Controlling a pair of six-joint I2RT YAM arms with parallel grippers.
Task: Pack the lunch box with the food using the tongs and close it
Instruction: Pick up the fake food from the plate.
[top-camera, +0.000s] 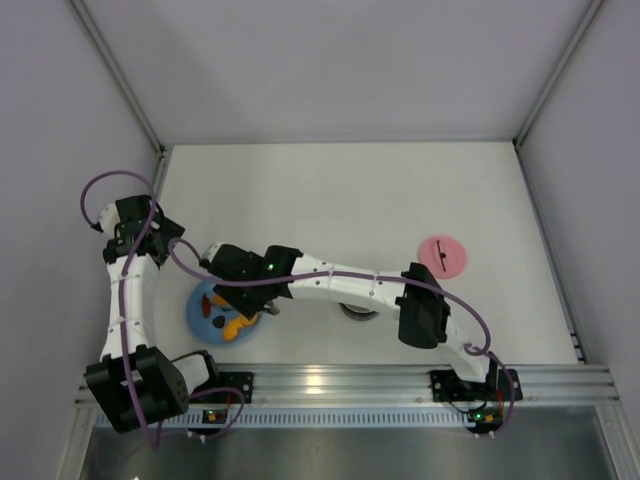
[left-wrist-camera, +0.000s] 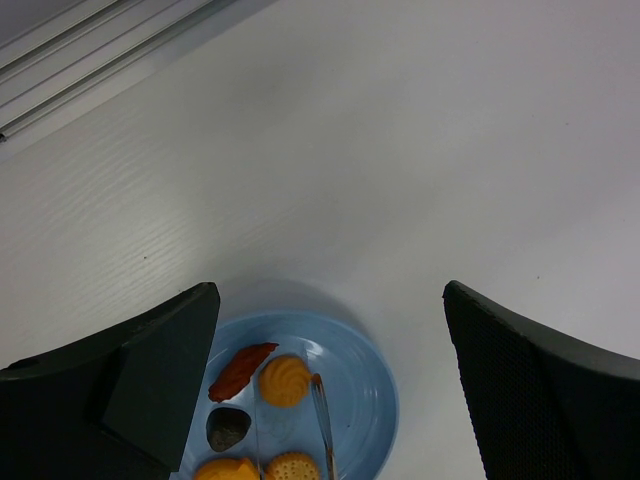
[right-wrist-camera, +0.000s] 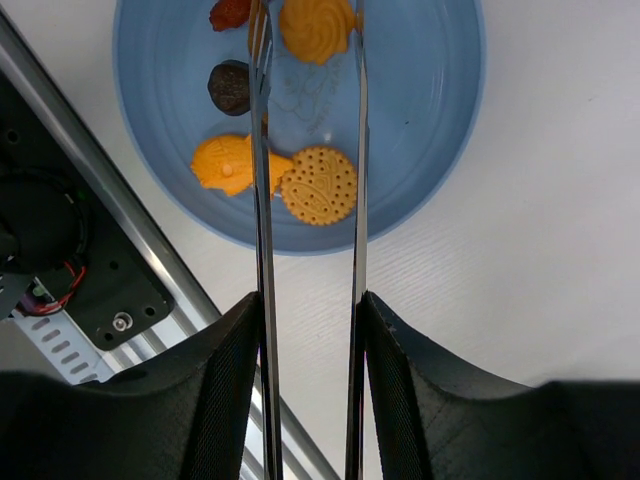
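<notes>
Nearest to us in the right wrist view are the two black fingers (right-wrist-camera: 225, 390) of the right gripper (right-wrist-camera: 310, 305). They are pressed in on the tongs (right-wrist-camera: 263, 220) from either side, pinching the two thin silver arms between them. The arms run forward side by side, a little apart, out over the blue plate (right-wrist-camera: 430, 100). Their tips stand on either side of a swirled orange cookie (right-wrist-camera: 318, 28); we cannot tell whether they touch it.

The rest of the food (right-wrist-camera: 230, 165) lies on the same plate:
- a red piece (right-wrist-camera: 230, 12) just left of the left tip
- a dark brown lump (right-wrist-camera: 230, 87) below the red piece
- an orange fish-shaped piece (right-wrist-camera: 222, 160) toward the near rim
- a round patterned biscuit (right-wrist-camera: 318, 185), touching the fish-shaped piece

From above, we see the plate at the near left of the white table (top-camera: 350, 200), close to the metal rail (top-camera: 350, 385). The lunch box (top-camera: 358, 313) sits to the plate's right and is mostly hidden under the right arm, with only a bit of its steel rim showing. We cannot see inside it. Its pink lid (top-camera: 441, 256) lies flat on the table farther right, well apart from it.

The left gripper (left-wrist-camera: 328, 290) hangs above the table beyond the plate's far left edge. Its fingers (left-wrist-camera: 150, 380) are spread wide, with nothing between them.
</notes>
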